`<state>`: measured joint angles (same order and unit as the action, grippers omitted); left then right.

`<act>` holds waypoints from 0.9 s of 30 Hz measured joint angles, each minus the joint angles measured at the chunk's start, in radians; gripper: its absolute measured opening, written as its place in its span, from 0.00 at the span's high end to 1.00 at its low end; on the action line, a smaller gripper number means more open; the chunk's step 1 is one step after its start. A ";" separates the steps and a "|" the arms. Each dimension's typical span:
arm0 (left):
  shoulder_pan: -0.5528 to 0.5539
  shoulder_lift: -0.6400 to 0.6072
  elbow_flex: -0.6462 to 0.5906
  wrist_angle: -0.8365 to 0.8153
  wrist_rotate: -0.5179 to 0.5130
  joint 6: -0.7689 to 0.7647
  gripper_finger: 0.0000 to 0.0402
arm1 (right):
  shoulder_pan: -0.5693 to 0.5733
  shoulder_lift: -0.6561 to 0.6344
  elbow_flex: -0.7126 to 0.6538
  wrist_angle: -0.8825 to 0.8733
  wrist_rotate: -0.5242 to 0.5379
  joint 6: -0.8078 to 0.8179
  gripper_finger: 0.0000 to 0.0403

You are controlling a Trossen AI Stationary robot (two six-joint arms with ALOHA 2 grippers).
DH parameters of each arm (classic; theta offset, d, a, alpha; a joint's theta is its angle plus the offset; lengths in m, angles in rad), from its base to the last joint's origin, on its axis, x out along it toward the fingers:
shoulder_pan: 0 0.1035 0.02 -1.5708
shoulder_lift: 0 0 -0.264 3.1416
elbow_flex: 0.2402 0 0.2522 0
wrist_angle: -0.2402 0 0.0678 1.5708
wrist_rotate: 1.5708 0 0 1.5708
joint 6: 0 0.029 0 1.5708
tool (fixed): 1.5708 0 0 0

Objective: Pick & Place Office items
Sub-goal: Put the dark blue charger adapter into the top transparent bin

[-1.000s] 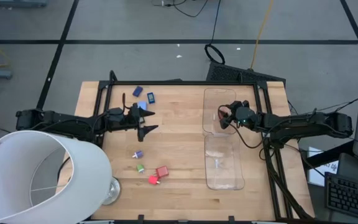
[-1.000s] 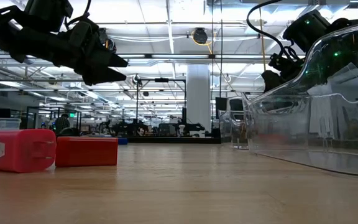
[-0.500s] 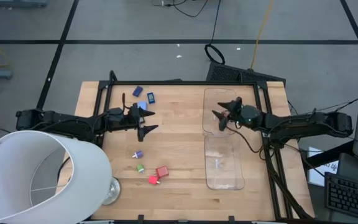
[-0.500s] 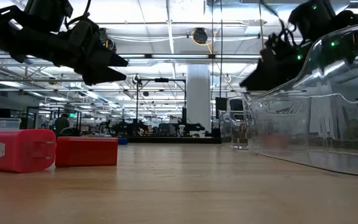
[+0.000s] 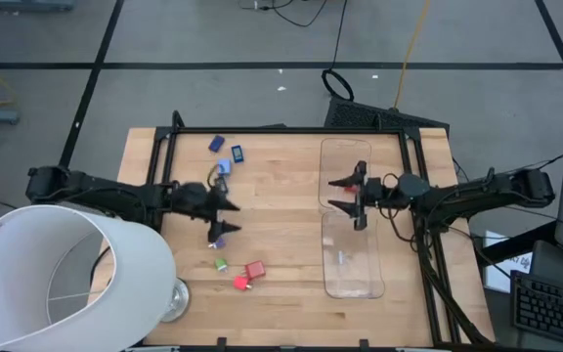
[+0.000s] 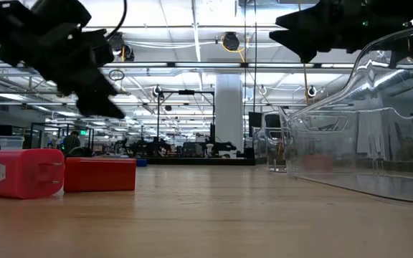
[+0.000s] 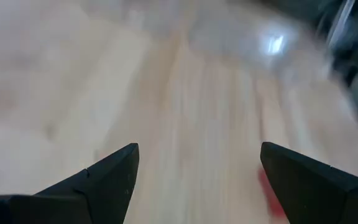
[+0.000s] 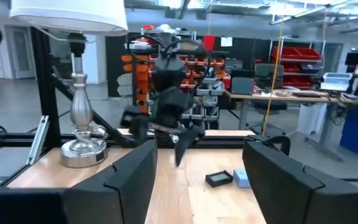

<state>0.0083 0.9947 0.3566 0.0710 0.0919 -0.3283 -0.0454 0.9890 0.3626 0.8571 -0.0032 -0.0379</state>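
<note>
Small office pieces lie on the wooden table. A purple one (image 5: 217, 144), a blue one (image 5: 237, 154) and a light blue one (image 5: 223, 166) sit near the far edge. A small purple piece (image 5: 217, 242), a green one (image 5: 221, 264) and two red ones (image 5: 254, 269) (image 5: 241, 283) lie nearer. The red ones show big in the low view (image 6: 24, 173) (image 6: 100, 174). My left gripper (image 5: 225, 217) (image 7: 197, 168) hangs open just above the small purple piece. My right gripper (image 5: 341, 194) (image 8: 201, 180) is open and level over the clear tray (image 5: 350, 279), pointing toward the table's left.
A big white lampshade (image 5: 66, 279) with its metal base (image 5: 172, 303) fills the near left corner. The clear tray (image 6: 364, 143) stands along the right side. A black frame (image 5: 291, 129) runs along the far edge. Bare wood lies between the pieces and the tray.
My left gripper has moved toward the near edge and tipped downward toward the small purple piece. My right gripper has swung up from pointing down into the tray to level, facing the table's left.
</note>
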 joint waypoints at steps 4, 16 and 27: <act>-0.150 0.001 0.067 -0.285 -0.168 -0.069 0.17 | 0.008 0.000 0.000 -0.019 0.000 -0.001 0.44; -0.439 0.085 0.095 -0.507 -0.353 -0.405 0.17 | 0.008 0.000 0.000 -0.045 0.001 0.036 0.44; -0.451 0.269 0.096 -0.505 -0.364 -0.391 0.17 | 0.008 0.000 0.000 -0.039 0.001 0.043 0.45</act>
<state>-0.4425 1.2636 0.4523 -0.4336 -0.2718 -0.7197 -0.0372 0.9892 0.3626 0.8186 -0.0021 0.0050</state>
